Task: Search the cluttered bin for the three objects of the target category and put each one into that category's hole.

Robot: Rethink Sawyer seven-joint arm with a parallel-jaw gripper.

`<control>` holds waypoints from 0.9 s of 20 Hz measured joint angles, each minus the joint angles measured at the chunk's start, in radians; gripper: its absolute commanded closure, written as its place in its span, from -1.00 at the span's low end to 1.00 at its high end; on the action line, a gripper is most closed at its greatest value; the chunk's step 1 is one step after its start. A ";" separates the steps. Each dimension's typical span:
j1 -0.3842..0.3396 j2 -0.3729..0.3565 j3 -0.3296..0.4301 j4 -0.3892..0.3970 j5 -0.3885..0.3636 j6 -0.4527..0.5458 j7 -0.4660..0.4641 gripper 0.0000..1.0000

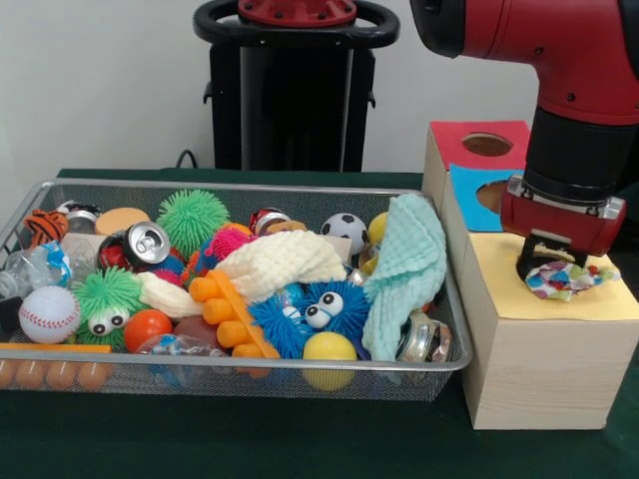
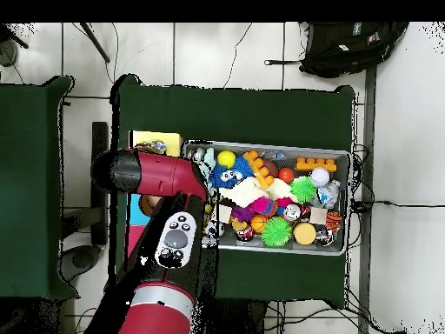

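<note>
My gripper (image 1: pixel 552 271) hangs over the yellow paper top (image 1: pixel 599 299) of the largest pale wooden box (image 1: pixel 539 379), at the right in the front view. It is shut on a small white fabric piece with multicoloured dots (image 1: pixel 567 280), which rests just above or on the yellow paper. The hole is hidden under the gripper and the fabric. The silver wire mesh bin (image 1: pixel 250 367) stands left of the box, full of toys; I see no other dotted piece in it. In the overhead view the arm (image 2: pixel 161 174) covers the gripper; the bin (image 2: pixel 278 146) and a part of the yellow top (image 2: pixel 156 142) show.
A red-topped box (image 1: pixel 454 140) and a blue-topped box (image 1: pixel 474 205) stand behind the yellow one. A mint-green waffle cloth (image 1: pixel 409 264) drapes over the bin's right end, and a cream cloth (image 1: pixel 285 261) lies mid-bin among balls, cans and fuzzy toys.
</note>
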 measured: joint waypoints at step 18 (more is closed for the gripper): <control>-0.010 -0.007 0.014 0.011 0.000 -0.009 0.000 1.00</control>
